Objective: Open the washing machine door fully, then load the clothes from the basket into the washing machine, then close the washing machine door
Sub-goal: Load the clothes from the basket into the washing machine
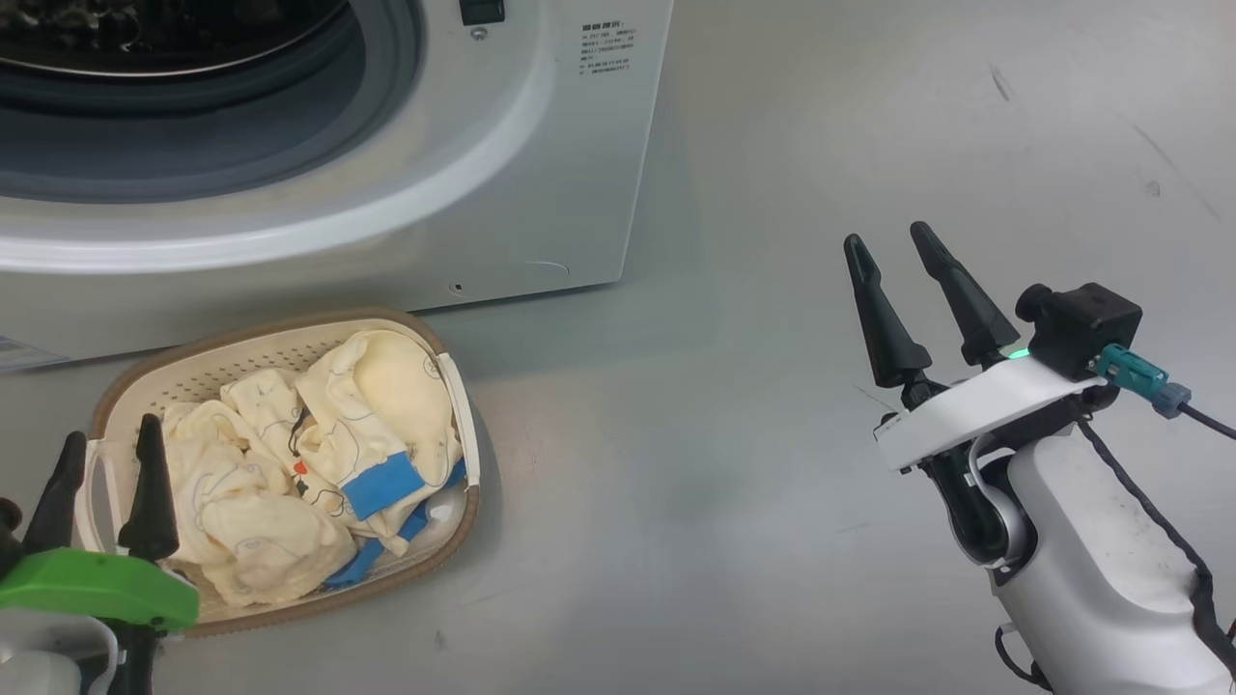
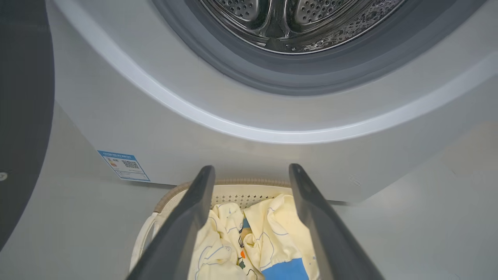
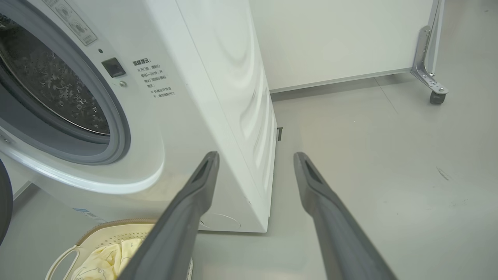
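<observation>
Left tool is hovering spread and empty by the basket, which is sitting on the floor before the washing machine with the clothes inside, right tool likewise spread; with the door standing open, loading and closing are seemingly remaining.

Bright, even, diffuse light. Soft shadows lie on the floor right of the basket and washing machine. Pictures sharp; its front ring gleams.

head: high, downward | wrists: low, forward | shared: basket, washing machine
</observation>
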